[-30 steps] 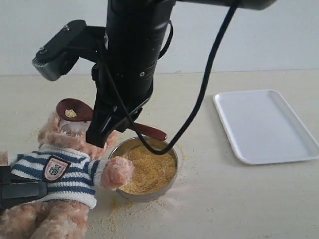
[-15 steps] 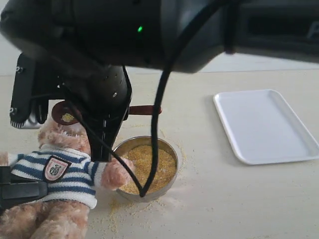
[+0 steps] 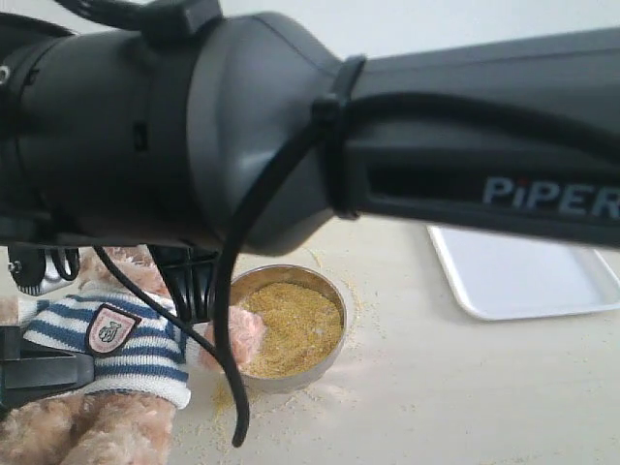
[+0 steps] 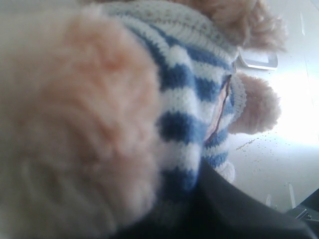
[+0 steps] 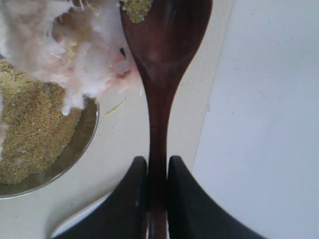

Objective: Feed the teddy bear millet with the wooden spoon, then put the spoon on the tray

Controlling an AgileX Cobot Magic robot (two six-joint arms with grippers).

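Two tools work the counter: the right tool pinches the wooden spoon, millet on its tip. The teddy bear lies at the steel bowl's 9 o'clock, the tray at 3 o'clock. Whether the left tool grips the bear cannot be told.

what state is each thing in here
spoon, held by its handle, few grains in it
right gripper, shut on the spoon
bowl, upright, full of millet
bear, beside the bowl, paw over its edge
tray, flat, visible part bare
left gripper, at the bear's shirt, grip unclear
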